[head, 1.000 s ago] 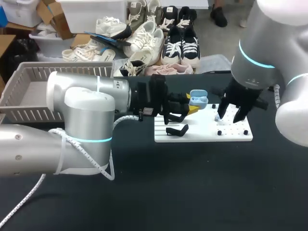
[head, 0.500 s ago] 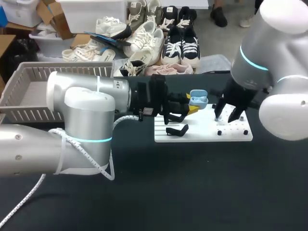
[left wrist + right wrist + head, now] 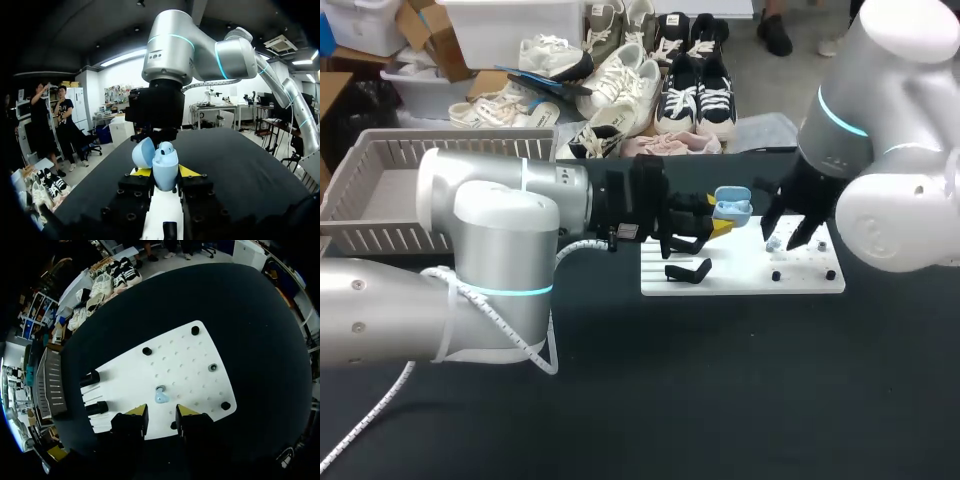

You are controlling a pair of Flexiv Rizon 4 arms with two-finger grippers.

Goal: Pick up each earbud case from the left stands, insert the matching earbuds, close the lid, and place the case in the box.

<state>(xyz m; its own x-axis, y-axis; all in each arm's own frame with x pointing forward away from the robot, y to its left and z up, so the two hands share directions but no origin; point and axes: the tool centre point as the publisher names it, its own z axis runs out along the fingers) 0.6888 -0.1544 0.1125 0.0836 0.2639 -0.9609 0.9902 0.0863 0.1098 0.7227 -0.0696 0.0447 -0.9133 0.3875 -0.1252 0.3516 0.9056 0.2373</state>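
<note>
**Asker:** Where is the earbud case right now?

**Me:** The pale blue earbud case (image 3: 164,165) is in my left pincer (image 3: 161,173). Both yellow tips press on its sides, and I hold it in the air over the stand end of the white board (image 3: 740,278). Its lid is swung open. Something rounded shows in the well, perhaps one bud already seated, but I cannot tell for sure.

**Asker:** And the loose bud?

**Me:** One blue earbud (image 3: 161,396) lies on the white board, near its middle. My right pincer (image 3: 161,412) hangs straight above the board with its fingers apart. The earbud is just ahead of the gap between them, and neither finger touches it.

**Asker:** So how far along are you?

**Me:** Early to midway for this case, I judge. It is off its stand and open, so that much is done. The earbud on the board has yet to be gripped, carried across and pressed in. After that the lid must close, and the case must go into the grey slatted box (image 3: 380,190), which stands well beyond the board's stand end.

**Asker:** Any more cases waiting?

**Me:** The two black stands (image 3: 90,378) at the board's end carry no case that I can see, so this may be the last one
</note>
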